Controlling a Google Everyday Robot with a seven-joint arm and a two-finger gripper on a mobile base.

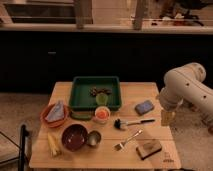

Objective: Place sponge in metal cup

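One hand (pixel 167 116) hangs near the sponge (pixel 144 106), apart; its grip cannot be told.

My arm (pixel 186 86) runs out past the right edge, so its upper part and my base are cut off. My gripper (pixel 167 116) hangs under the wrist at the right edge of the table (pixel 150 162), near the sponge (pixel 144 106); I cannot make out its form. The dark lumps (pixel 99 91) in the green tray (pixel 80 97) are too small to name. A grey-blue cloth (pixel 56 112) hides the floor of the orange bowl (pixel 44 120). The inside of the metal cup (pixel 93 138) is too dark to read. The mark (pixel 167 160) by the table's near right corner is illegible. A black frame (pixel 22 145) on the left is cut off below.
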